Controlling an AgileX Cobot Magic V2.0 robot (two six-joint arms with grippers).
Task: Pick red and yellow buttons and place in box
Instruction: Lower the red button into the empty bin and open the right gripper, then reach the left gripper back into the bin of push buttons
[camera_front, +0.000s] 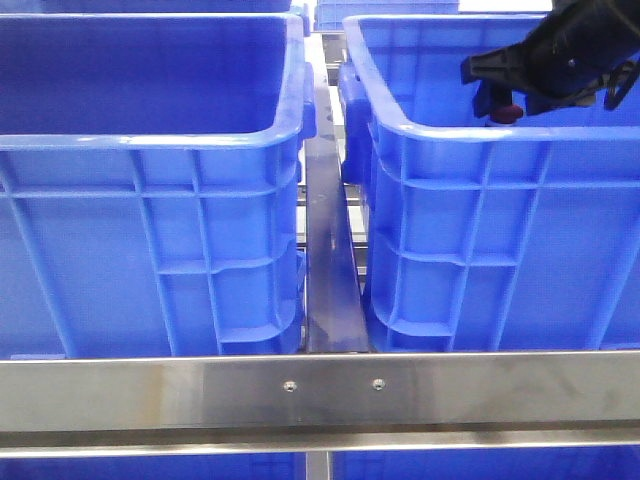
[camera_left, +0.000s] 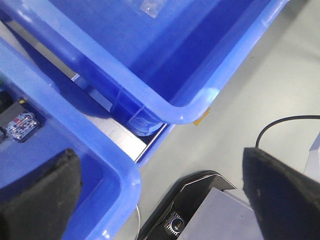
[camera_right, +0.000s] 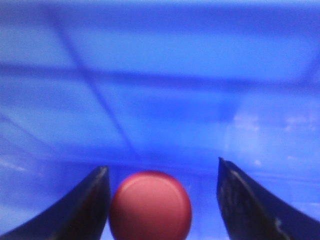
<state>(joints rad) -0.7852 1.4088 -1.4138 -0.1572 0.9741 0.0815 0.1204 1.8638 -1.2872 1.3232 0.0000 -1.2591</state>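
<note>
The red button (camera_right: 150, 206), a dark red domed cap, lies between my right gripper's (camera_right: 162, 167) fingers. It touches one finger (camera_right: 92, 200), and a clear gap separates it from the other (camera_right: 240, 200); the jaws stand apart. In the front view the right gripper (camera_front: 488, 98) hangs over the right blue box (camera_front: 450, 130), with the red button (camera_front: 506, 111) just under it at rim height. My left gripper (camera_left: 160, 200) is open and empty, over a crate corner (camera_left: 117, 170) and the floor. The yellow button is out of view.
A second blue crate (camera_front: 150, 140) stands on the left, with a metal rail (camera_front: 325, 260) between the two. A steel bar (camera_front: 320, 385) runs across the front. In the left wrist view, small parts (camera_left: 22, 122) lie in one crate, and a black cable (camera_left: 280, 122) lies on the floor.
</note>
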